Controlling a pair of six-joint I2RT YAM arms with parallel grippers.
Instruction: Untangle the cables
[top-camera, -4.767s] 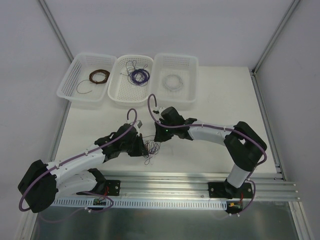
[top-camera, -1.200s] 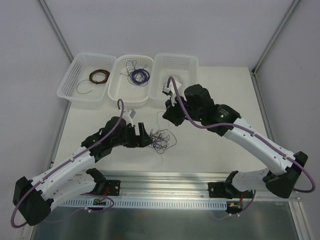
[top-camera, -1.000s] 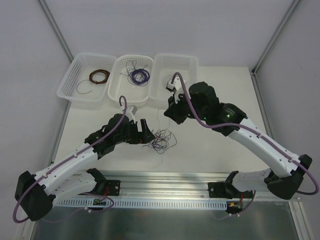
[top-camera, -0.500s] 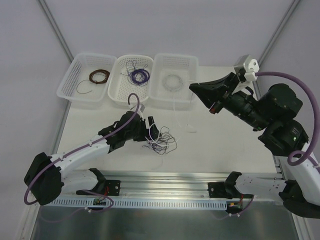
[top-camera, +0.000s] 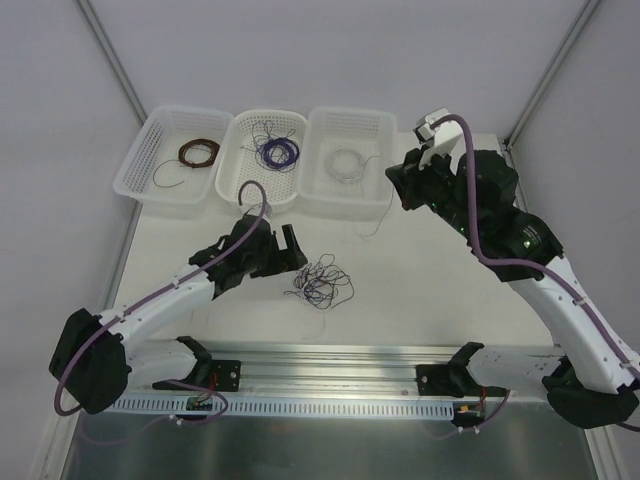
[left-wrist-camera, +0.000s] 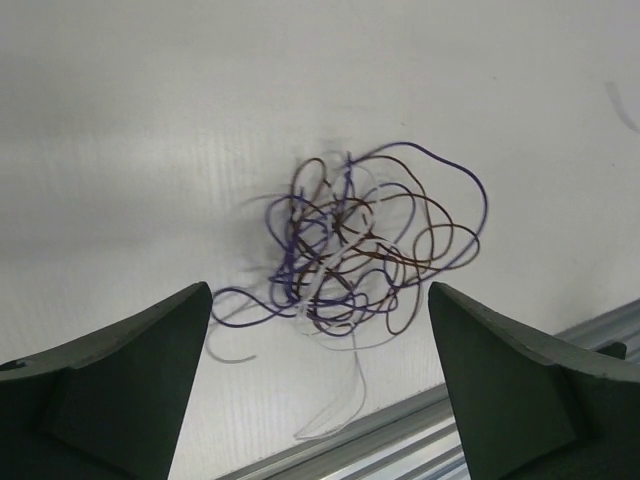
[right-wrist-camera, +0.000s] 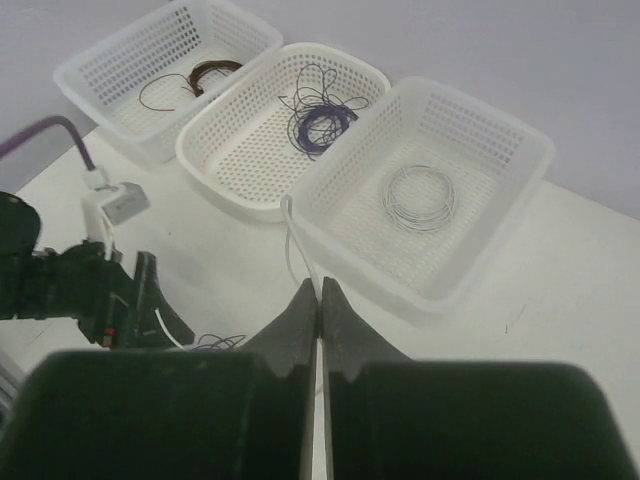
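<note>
Count: 3 baskets in a row: left basket (top-camera: 135, 165), middle basket (top-camera: 232, 180), right basket (top-camera: 380, 125). One coil in each: brown coil (top-camera: 199, 152), purple coil (top-camera: 278, 152), white coil (top-camera: 348, 162). 1 tangle, 2 grippers.

Cables (top-camera: 318, 283) lie on the table (top-camera: 430, 290), near side of the middle basket and slightly right, apart from its wall and from the rail (top-camera: 350, 360).

Left gripper (top-camera: 294, 249) sits between the middle basket and the tangle, jaws spread wide, holding nothing.

Right gripper (right-wrist-camera: 320, 295) is raised, right of the middle basket, jaws pressed together on one pale strand (right-wrist-camera: 291, 230).

Strand's lower end is too thin to trace. The tangle is blurred in the left wrist view, so its strands can't be counted.

Bare tabletop runs from the middle basket's near-right out to the right edge.
</note>
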